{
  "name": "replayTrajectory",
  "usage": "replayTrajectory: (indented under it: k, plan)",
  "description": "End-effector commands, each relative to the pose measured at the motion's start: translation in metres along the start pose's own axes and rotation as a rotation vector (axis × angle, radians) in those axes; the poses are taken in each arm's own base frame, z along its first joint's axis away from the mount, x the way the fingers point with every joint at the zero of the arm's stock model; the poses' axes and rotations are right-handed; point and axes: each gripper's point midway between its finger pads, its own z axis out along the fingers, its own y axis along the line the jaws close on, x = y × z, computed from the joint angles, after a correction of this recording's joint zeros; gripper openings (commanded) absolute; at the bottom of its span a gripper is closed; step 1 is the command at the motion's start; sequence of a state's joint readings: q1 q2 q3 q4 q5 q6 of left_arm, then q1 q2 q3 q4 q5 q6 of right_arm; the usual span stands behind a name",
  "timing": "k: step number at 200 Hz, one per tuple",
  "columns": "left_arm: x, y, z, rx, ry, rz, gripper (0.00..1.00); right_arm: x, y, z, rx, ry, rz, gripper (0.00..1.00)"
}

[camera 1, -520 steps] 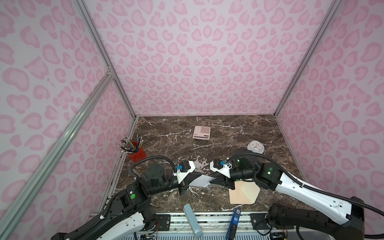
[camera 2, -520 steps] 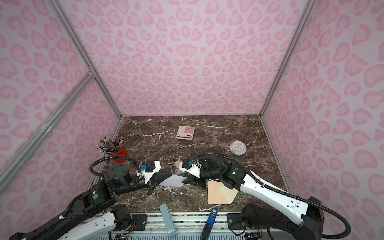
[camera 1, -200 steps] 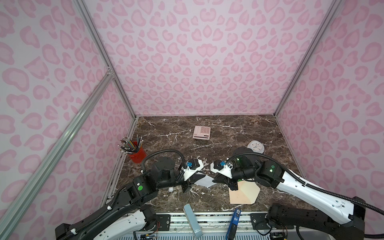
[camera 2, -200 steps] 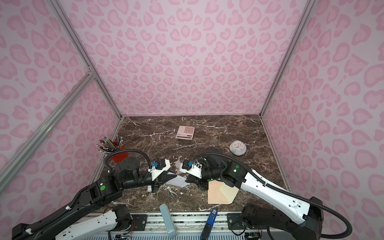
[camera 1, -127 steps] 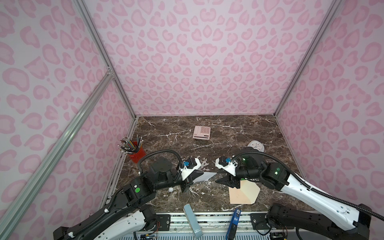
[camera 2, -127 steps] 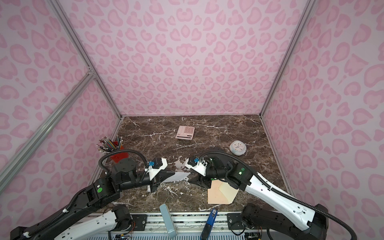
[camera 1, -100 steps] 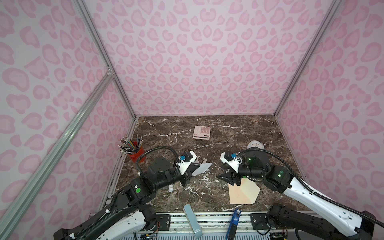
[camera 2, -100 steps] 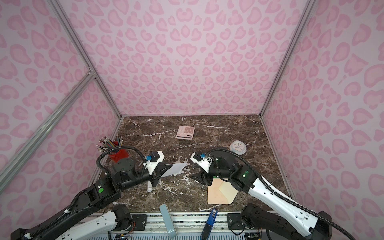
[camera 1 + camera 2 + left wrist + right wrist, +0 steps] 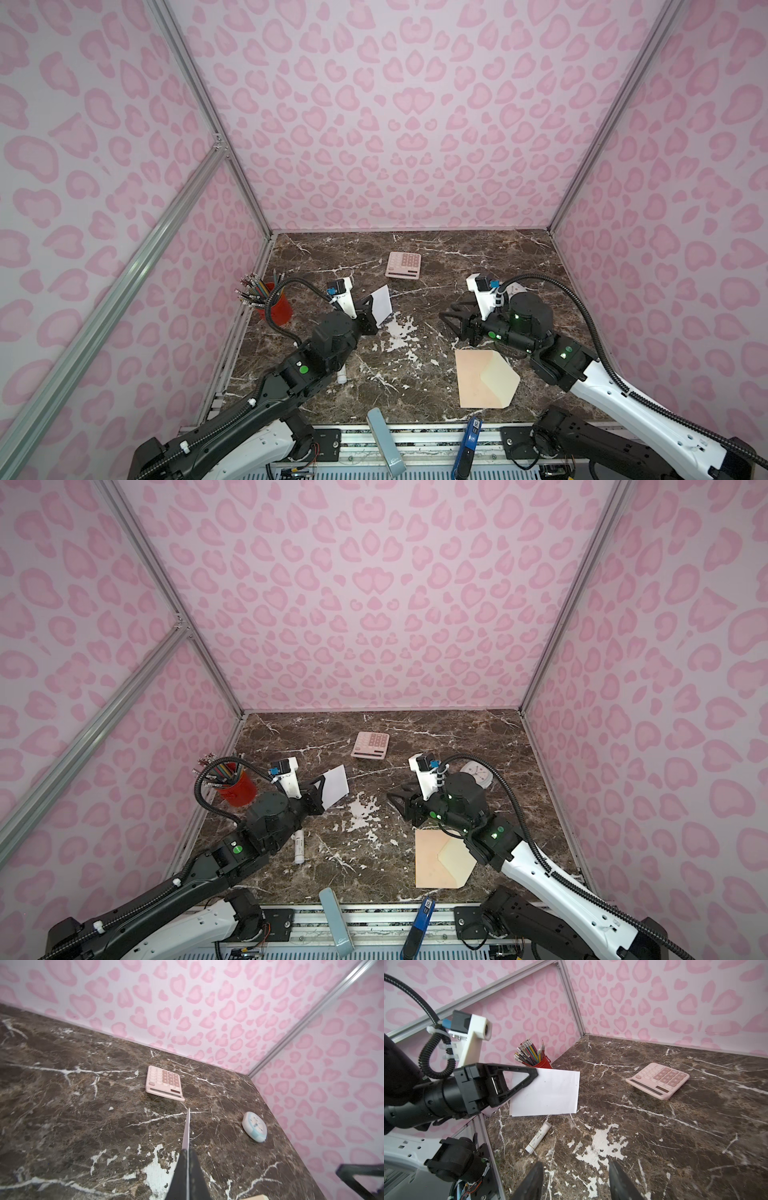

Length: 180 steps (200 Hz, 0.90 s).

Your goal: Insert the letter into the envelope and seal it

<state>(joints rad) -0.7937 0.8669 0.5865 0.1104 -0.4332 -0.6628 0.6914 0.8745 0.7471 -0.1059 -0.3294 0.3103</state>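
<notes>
- Letter (image 9: 381, 305), a white rectangular paper sheet, is held clear of the dark brown marble-patterned table (image 9: 415, 386). In both top views it sits just toward 10 o'clock from the table's middle. Its broad face stands nearly upright, and the left wrist view sees it edge-on.
- On that sheet the left claw (image 9: 532, 1076) is closed near one short edge, with a black finger on each face of the letter.
- At 4 o'clock lies the envelope (image 9: 469, 382), a peach-tan paper rectangle. It is flat on the table with the flap open, pale cream inner side up, and the flap's point toward 3 o'clock. It is well apart from the letter.
- Just toward 11 o'clock from the envelope, the right claw (image 9: 451, 322) hangs above the table. Its fingers are spread with nothing between them.
- A pink calculator (image 9: 403, 264) rests at 12 o'clock.
- A red cup of pencils (image 9: 278, 309) stands at 9 o'clock by the wall.
- A round white clock (image 9: 478, 773) sits at 2 o'clock, partly behind the right arm.
- A small white tube (image 9: 298, 845) lies flat at 8 o'clock.
</notes>
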Motion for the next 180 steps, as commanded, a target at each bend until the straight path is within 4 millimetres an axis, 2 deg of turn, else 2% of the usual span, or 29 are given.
replayTrajectory:
  k: [1, 67, 95, 148, 180]
  plan:
    - [-0.024, 0.005, 0.004, -0.031, -0.149, -0.202, 0.04, -0.009, -0.006, -0.001, 0.032, -0.053, 0.028, 0.53]
    - [-0.003, 0.030, 0.039, -0.102, -0.180, -0.332, 0.04, 0.011, -0.022, 0.010, 0.094, -0.001, 0.044, 0.53]
    - [0.009, 0.043, 0.056, -0.131, -0.183, -0.391, 0.04, 0.017, -0.023, 0.014, 0.088, 0.016, 0.042, 0.53]
    - [0.029, 0.057, 0.094, -0.169, -0.171, -0.461, 0.04, 0.030, -0.027, 0.028, 0.078, 0.057, 0.039, 0.54]
    - [0.033, 0.070, 0.110, -0.187, -0.196, -0.500, 0.04, 0.041, -0.026, 0.039, 0.050, 0.102, 0.027, 0.54]
